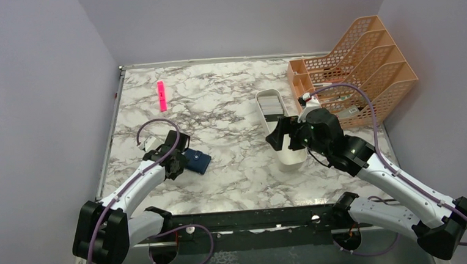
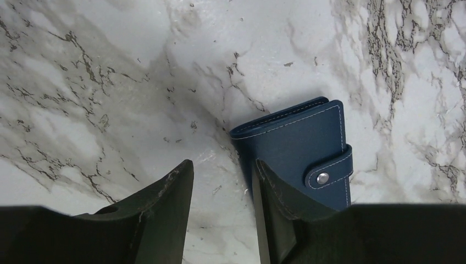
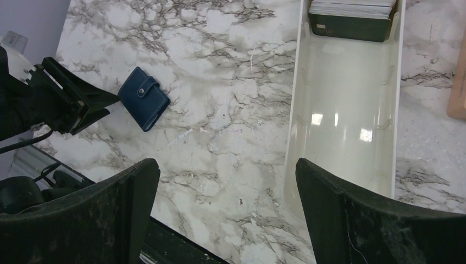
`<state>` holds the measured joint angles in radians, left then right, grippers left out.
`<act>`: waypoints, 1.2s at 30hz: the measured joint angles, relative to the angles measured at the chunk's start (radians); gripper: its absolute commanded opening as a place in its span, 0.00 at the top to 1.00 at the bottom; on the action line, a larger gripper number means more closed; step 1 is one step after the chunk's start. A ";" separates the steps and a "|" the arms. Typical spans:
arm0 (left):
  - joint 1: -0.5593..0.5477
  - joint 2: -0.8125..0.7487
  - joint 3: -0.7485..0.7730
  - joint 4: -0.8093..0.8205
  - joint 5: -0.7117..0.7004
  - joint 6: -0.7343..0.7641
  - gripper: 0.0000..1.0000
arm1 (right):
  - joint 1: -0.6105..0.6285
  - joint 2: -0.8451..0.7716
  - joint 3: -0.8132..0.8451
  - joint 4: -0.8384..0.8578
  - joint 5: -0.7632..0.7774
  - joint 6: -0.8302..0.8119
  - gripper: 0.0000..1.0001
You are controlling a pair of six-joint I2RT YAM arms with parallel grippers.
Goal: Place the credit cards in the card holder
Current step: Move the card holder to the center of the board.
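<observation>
Two grippers: left gripper (image 2: 222, 168) is gaping halfway, empty, one finger at the edge of the closed navy-blue folding card holder (image 2: 294, 140) lying on marble tabletop (image 2: 110, 82). Right gripper (image 3: 225, 165) is hanging wide open over long white tray (image 3: 346, 110) holding stacked grey credit cards (image 3: 351, 8).

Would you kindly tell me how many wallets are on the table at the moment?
1. The navy wallet lies snapped shut on the marble table at front left, right beside the left gripper. Hidden patches of table could hold more.
</observation>
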<state>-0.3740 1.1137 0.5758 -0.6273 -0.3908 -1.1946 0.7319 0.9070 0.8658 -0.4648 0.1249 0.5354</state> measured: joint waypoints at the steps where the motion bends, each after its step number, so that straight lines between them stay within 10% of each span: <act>1: 0.001 0.000 -0.003 -0.003 0.000 -0.003 0.54 | 0.000 0.000 0.000 0.000 0.000 0.000 0.01; 12: 0.001 0.060 -0.037 0.145 0.051 0.045 0.57 | 0.000 0.001 0.000 0.000 -0.036 0.004 0.09; 36: -0.152 0.293 -0.009 0.616 0.582 0.393 0.61 | 0.097 0.339 0.018 0.025 -0.107 0.051 0.60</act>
<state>-0.5259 1.4067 0.5667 -0.0116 0.1913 -0.8017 0.8288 1.2457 0.8833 -0.4397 0.0181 0.5865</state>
